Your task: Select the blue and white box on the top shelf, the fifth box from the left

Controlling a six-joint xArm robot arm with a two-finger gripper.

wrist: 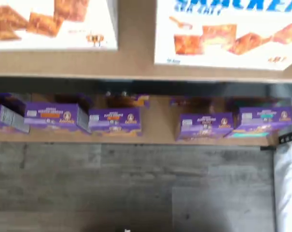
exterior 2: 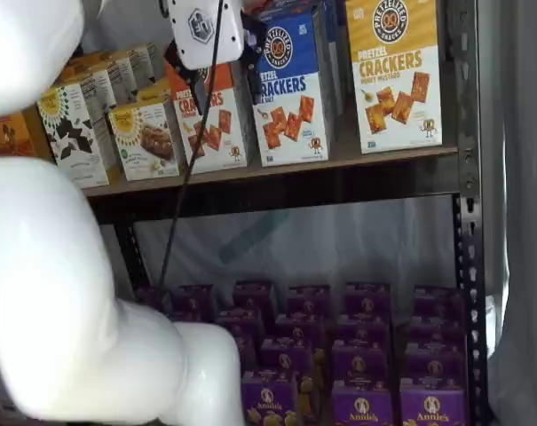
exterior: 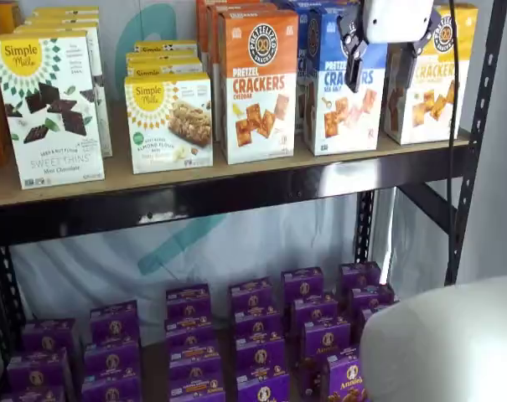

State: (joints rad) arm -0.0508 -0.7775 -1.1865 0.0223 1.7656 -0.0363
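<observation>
The blue and white pretzel crackers box (exterior: 341, 117) stands upright on the top shelf (exterior: 236, 172), between an orange box and a yellow one. It shows in both shelf views (exterior 2: 290, 98) and in the wrist view (wrist: 228, 34). My gripper (exterior: 377, 79) hangs in front of the box's upper right part, its white body near the view's top edge. The two black fingers (exterior: 352, 59) stand apart with a plain gap and hold nothing. In a shelf view the gripper (exterior 2: 222, 75) sits just left of the blue box.
An orange cheddar crackers box (exterior: 257, 84) stands left of the target and a yellow crackers box (exterior: 433, 84) right of it. Simple Mills boxes (exterior: 48, 109) fill the shelf's left. Purple boxes (exterior: 253, 335) cover the lower shelf. A black upright (exterior: 475, 126) bounds the right. My white arm (exterior 2: 55, 266) fills the foreground.
</observation>
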